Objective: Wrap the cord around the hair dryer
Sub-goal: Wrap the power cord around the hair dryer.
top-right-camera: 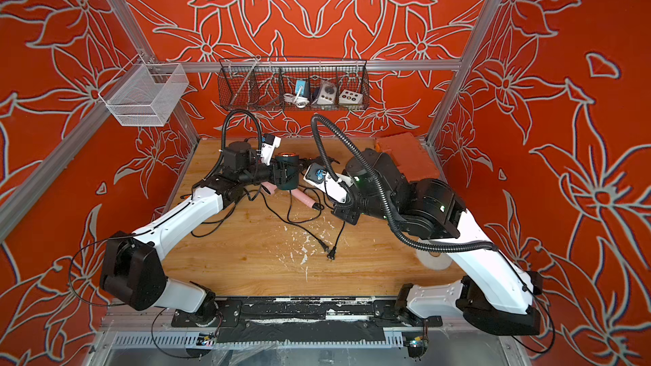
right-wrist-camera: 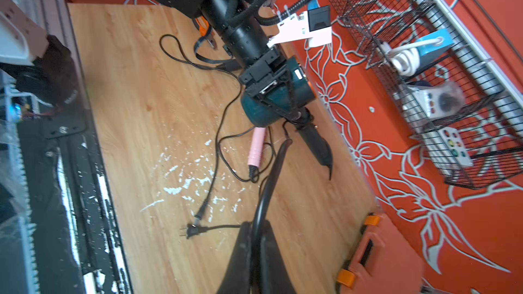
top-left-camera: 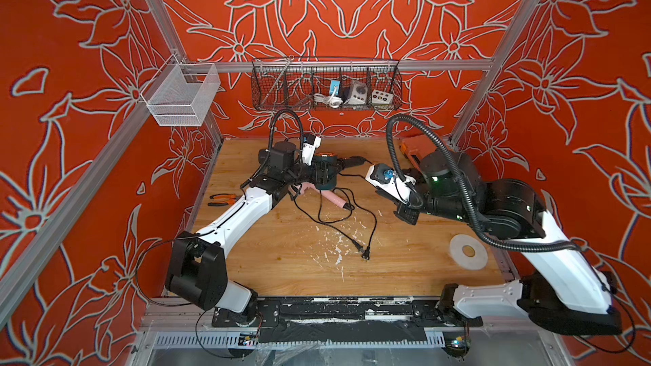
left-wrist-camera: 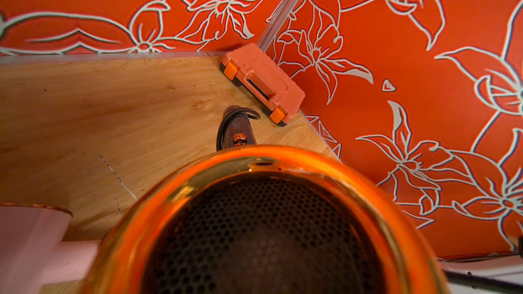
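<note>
Cord (right-wrist-camera: 267, 190) pinched tight in the right gripper (right-wrist-camera: 256, 240) is risking snagging the pink styling tool (right-wrist-camera: 257, 145) while the left gripper (right-wrist-camera: 278, 96) is clasping the hair dryer (right-wrist-camera: 259, 113).

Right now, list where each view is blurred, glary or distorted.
Left wrist view: the hair dryer looms close, soft-focused, its glossy rim glaring orange. Right wrist view: the right tool and the cord it pinches are blurred up close. In both top views: sharp, evenly lit, colour fringes along the wall pattern.
</note>
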You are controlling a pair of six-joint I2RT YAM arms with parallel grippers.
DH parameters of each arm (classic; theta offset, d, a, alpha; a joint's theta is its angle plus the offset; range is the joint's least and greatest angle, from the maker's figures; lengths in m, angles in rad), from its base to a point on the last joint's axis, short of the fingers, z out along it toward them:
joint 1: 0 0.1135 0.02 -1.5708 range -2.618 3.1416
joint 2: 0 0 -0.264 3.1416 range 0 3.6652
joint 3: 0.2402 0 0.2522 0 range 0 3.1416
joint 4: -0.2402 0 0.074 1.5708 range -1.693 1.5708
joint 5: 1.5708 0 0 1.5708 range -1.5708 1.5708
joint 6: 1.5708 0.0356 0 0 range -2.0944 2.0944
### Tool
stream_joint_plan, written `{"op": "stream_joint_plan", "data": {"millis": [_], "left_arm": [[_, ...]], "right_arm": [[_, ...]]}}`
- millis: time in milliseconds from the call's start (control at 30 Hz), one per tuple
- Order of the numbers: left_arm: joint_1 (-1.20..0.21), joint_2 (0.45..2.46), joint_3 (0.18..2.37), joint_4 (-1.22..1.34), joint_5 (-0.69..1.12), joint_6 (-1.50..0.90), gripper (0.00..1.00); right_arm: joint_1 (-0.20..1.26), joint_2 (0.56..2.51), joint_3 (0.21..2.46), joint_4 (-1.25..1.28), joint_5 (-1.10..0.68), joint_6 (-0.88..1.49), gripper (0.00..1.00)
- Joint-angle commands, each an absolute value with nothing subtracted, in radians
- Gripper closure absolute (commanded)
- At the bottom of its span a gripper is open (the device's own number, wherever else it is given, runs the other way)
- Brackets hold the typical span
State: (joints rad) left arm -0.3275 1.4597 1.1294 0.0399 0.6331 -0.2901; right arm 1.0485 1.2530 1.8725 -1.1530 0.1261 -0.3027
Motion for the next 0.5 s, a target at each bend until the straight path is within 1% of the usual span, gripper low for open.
{"op": "stream_joint_plan", "data": {"millis": [0, 100, 233, 367, 467], "left_arm": [[-0.327, 1.431, 1.133, 0.037, 0.711, -0.253, 1.0], [-0.345, 1.401, 1.122, -0.014, 0.798, -0.225, 1.0], [-0.381, 1.344, 1.091, -0.073, 0.931, -0.182, 1.0], [-0.427, 1.271, 1.047, -0.08, 1.073, -0.177, 1.0], [-0.486, 1.239, 1.045, -0.102, 1.15, -0.176, 1.0]], "right_arm": [[1.049, 1.276, 1.894, -1.164, 0.266, -0.42, 1.0], [1.013, 1.291, 1.9, -1.116, 0.305, -0.481, 1.0], [0.933, 1.322, 1.935, -1.069, 0.285, -0.535, 1.0], [0.795, 1.351, 1.96, -1.005, 0.219, -0.571, 1.0], [0.698, 1.375, 1.972, -0.978, 0.138, -0.59, 1.0]]}}
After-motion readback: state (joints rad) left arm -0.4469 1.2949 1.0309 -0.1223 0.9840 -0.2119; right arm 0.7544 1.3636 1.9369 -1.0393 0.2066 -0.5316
